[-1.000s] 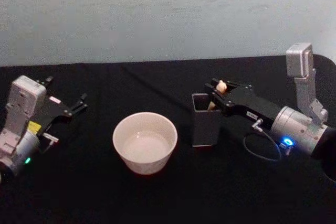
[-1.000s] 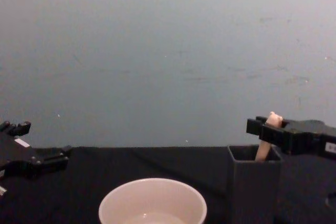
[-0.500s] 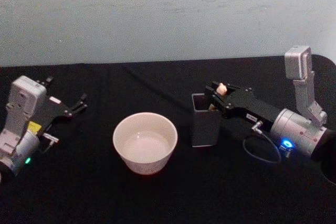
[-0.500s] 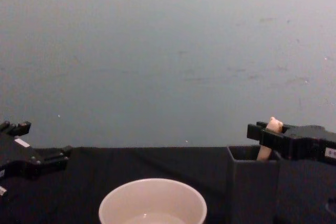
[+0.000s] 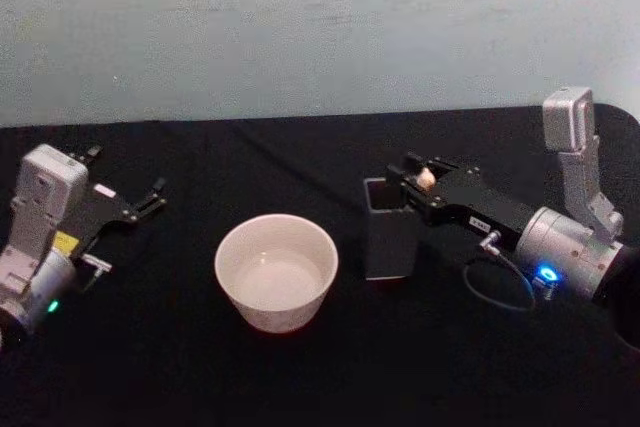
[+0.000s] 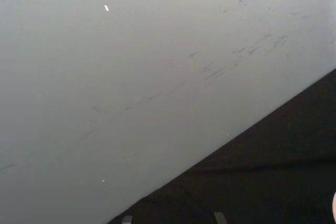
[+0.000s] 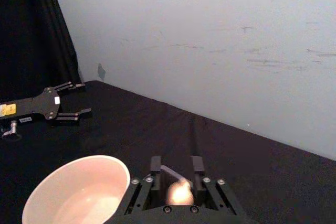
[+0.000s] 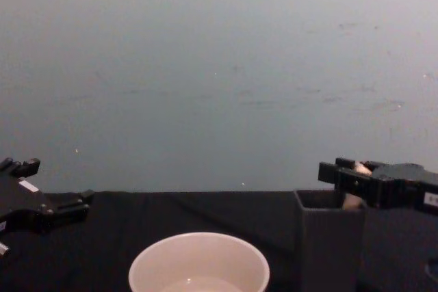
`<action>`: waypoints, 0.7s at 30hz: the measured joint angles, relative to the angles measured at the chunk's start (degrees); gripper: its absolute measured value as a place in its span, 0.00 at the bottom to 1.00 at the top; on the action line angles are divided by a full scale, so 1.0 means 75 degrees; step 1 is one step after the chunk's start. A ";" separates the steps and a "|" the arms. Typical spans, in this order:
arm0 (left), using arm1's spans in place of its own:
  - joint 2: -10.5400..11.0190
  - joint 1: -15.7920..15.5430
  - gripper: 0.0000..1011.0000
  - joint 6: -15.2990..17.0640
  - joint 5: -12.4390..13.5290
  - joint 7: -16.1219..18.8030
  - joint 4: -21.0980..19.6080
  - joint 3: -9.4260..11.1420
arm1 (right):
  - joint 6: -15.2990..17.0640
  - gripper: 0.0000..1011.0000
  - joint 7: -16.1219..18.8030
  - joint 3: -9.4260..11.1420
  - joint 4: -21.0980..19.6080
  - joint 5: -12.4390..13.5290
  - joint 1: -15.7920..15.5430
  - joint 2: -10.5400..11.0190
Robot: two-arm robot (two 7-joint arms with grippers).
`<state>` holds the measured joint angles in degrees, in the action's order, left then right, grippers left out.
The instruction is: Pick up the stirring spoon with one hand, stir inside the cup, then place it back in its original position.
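The stirring spoon [image 5: 426, 178] stands in the dark grey square holder [image 5: 392, 232], right of the cream cup [image 5: 276, 269]. Only its pale knobby handle tip [image 8: 358, 167] shows above the rim. My right gripper [image 5: 414, 178] hovers over the holder's top, its fingers [image 7: 156, 164] a little apart on either side of the spoon's tip [image 7: 180, 192], which sits low between them. The cup [image 8: 198, 261] stands at the table's middle with nothing in it. My left gripper [image 5: 152, 197] rests open at the far left, away from the cup.
A black cloth [image 5: 300, 157] covers the table up to a pale wall [image 5: 320, 27]. A cable loop [image 5: 497, 287] hangs under the right wrist, to the right of the holder. The cup and the holder stand close together with a narrow gap.
My right gripper has come down over the holder. The spoon has sunk deeper into it, so its tip now sits level with the fingers instead of above them. The left arm has not moved.
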<state>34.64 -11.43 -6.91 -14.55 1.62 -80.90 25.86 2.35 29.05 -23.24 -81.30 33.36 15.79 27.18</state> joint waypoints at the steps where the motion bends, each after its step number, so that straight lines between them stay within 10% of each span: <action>1: 0.0000 0.0000 0.99 0.0000 0.0000 0.0000 0.0000 0.0000 | 0.0000 0.37 0.0001 0.0000 0.0000 0.0001 0.0000 0.0000; 21: 0.0000 0.0000 0.99 0.0000 0.0000 0.0000 0.0000 0.0000 | -0.0001 0.95 0.0010 0.0003 -0.0010 0.0012 0.0000 0.0000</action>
<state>34.65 -11.43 -6.91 -14.55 1.62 -80.90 25.86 2.35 29.13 -23.22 -81.37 33.45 15.79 27.18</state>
